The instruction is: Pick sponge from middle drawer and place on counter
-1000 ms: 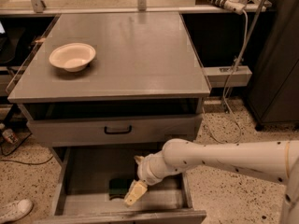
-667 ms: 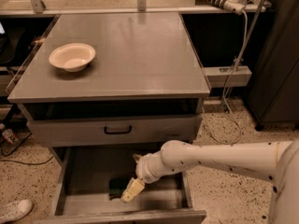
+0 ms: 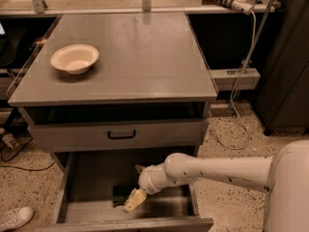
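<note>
I see the gripper (image 3: pixel 134 200) low in the open middle drawer (image 3: pixel 91 181), just beside the sponge (image 3: pixel 120 195); it's open and empty. Grey counter (image 3: pixel 145 57) carries a bowl (image 3: pixel 75 58), speckled floor (image 3: pixel 231 146) around.

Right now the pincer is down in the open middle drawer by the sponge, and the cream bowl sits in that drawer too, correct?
No. The camera view shows the bowl on the counter; the pincer is down in the open middle drawer by the sponge.
</note>
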{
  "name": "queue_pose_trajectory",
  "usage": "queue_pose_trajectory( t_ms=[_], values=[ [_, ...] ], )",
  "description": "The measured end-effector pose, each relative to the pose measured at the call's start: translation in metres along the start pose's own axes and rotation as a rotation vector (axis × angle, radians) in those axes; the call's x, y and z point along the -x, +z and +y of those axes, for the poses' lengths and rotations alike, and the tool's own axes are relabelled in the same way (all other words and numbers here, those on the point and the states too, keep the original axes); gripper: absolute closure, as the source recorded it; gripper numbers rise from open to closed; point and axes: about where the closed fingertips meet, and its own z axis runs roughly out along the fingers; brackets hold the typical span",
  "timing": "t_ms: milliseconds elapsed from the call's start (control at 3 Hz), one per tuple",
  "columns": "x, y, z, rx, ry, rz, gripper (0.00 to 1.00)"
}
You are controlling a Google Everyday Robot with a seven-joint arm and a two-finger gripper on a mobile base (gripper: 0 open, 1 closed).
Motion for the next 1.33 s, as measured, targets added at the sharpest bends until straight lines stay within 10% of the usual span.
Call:
queue_pose_trajectory(
  t_ms=[1333],
  values=[
    [-0.025, 0.062, -0.004, 0.018, 0.039, -0.012, 0.00]
  ],
)
